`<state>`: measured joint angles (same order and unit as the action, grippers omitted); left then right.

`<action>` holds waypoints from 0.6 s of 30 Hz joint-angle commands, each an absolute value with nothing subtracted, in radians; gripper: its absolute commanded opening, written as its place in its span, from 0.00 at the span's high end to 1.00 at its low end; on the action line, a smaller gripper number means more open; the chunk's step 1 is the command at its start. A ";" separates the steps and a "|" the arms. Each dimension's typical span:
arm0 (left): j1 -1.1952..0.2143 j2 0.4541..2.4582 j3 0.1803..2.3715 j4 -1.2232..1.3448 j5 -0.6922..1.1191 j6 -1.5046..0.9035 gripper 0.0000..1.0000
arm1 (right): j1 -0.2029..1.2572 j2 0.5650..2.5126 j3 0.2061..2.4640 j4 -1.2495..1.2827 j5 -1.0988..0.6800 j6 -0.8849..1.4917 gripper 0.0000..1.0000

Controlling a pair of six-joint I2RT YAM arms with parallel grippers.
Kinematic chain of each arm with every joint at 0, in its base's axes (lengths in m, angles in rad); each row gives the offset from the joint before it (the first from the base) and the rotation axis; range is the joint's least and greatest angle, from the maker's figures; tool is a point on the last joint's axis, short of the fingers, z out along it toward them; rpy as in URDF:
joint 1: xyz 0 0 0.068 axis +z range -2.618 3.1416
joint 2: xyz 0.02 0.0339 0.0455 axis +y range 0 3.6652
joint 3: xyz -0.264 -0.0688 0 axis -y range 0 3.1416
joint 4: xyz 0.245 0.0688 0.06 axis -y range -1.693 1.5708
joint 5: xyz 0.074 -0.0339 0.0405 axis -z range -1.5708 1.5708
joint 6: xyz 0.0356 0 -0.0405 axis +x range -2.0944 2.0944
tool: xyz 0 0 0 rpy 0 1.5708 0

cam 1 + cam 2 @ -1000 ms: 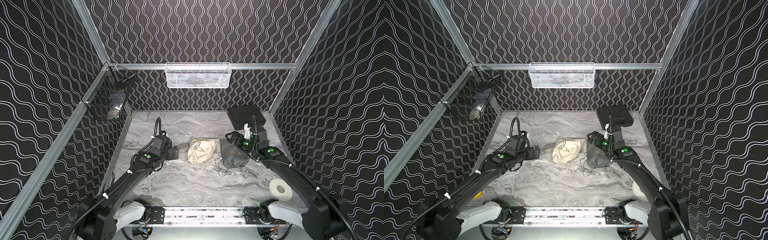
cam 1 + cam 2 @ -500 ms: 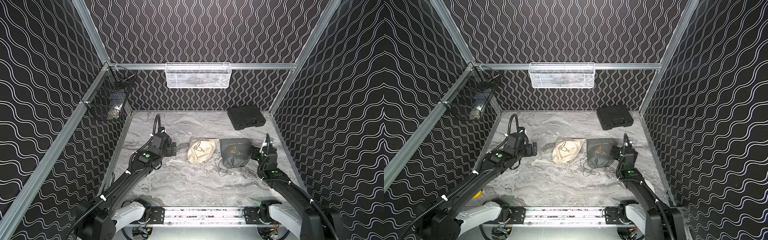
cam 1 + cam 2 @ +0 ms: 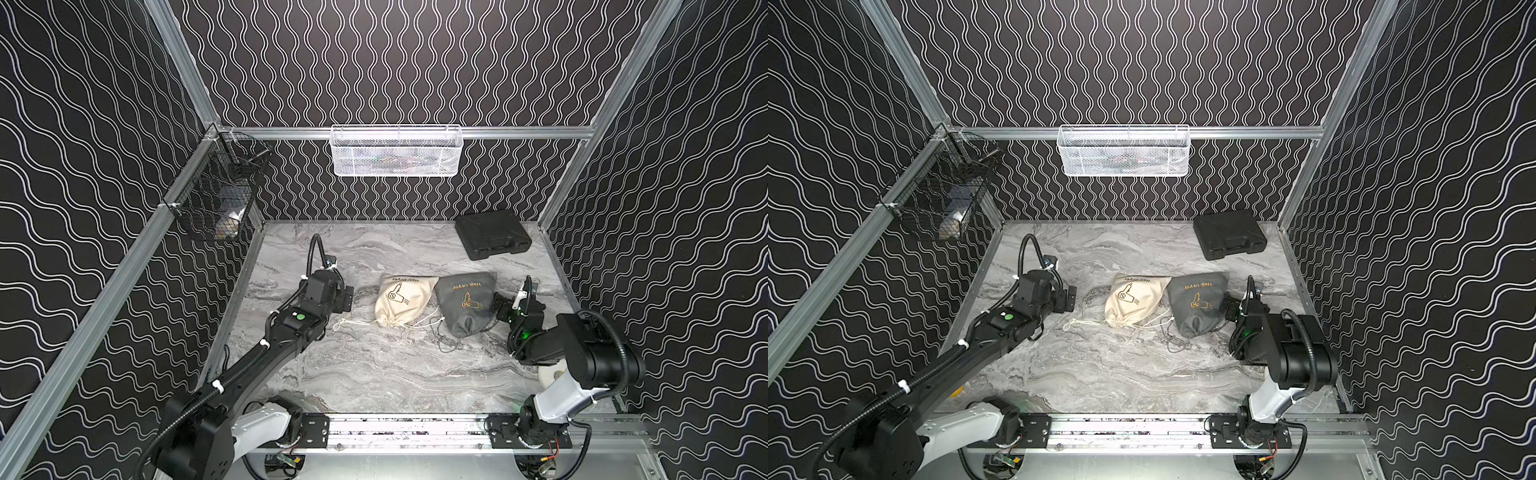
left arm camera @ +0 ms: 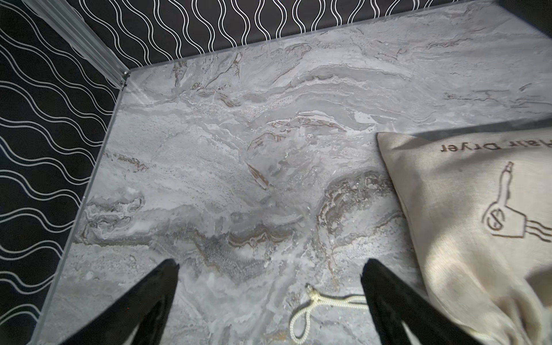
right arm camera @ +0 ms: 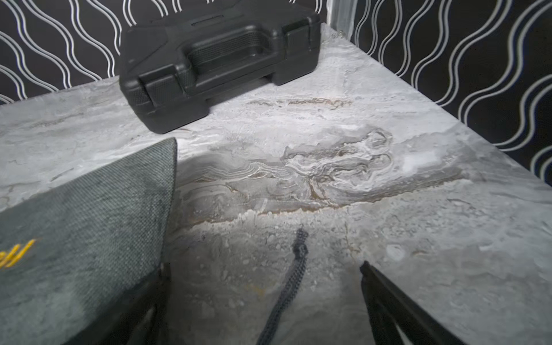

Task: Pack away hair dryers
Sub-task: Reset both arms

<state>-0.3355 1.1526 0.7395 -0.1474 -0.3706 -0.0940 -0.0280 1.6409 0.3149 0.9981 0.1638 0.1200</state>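
Observation:
The hair dryers are hidden in every view. A beige cloth pouch (image 3: 403, 301) (image 3: 1133, 299) (image 4: 478, 224) and a grey cloth pouch (image 3: 467, 303) (image 3: 1198, 305) (image 5: 83, 239), both printed "Hair Dryer", lie side by side mid-table with their mouths drawn in. My left gripper (image 3: 345, 300) (image 3: 1069, 299) (image 4: 268, 264) hangs open just left of the beige pouch, over its white drawstring (image 4: 313, 301). On the grey pouch's right edge my right gripper (image 3: 500, 306) (image 3: 1229, 307) (image 5: 264, 265) is open, with a dark drawstring (image 5: 294, 283) lying on the table between its fingers.
A black hard case (image 3: 492, 235) (image 3: 1229, 235) (image 5: 218, 59) lies at the back right corner. A white mesh basket (image 3: 397, 151) hangs on the back wall and a black wire basket (image 3: 212, 208) on the left wall. A tape roll (image 3: 550, 374) sits behind the right arm.
My right arm has drawn back off the grey pouch toward the front right and now sits folded beside it. The left arm has barely moved. The beige pouch stays put; the grey one has shifted and turned slightly to the left.

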 commanded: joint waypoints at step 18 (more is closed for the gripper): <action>0.012 1.559 0.365 0.957 0.038 -0.035 0.01 | -0.030 1.670 0.408 0.970 0.091 0.079 0.00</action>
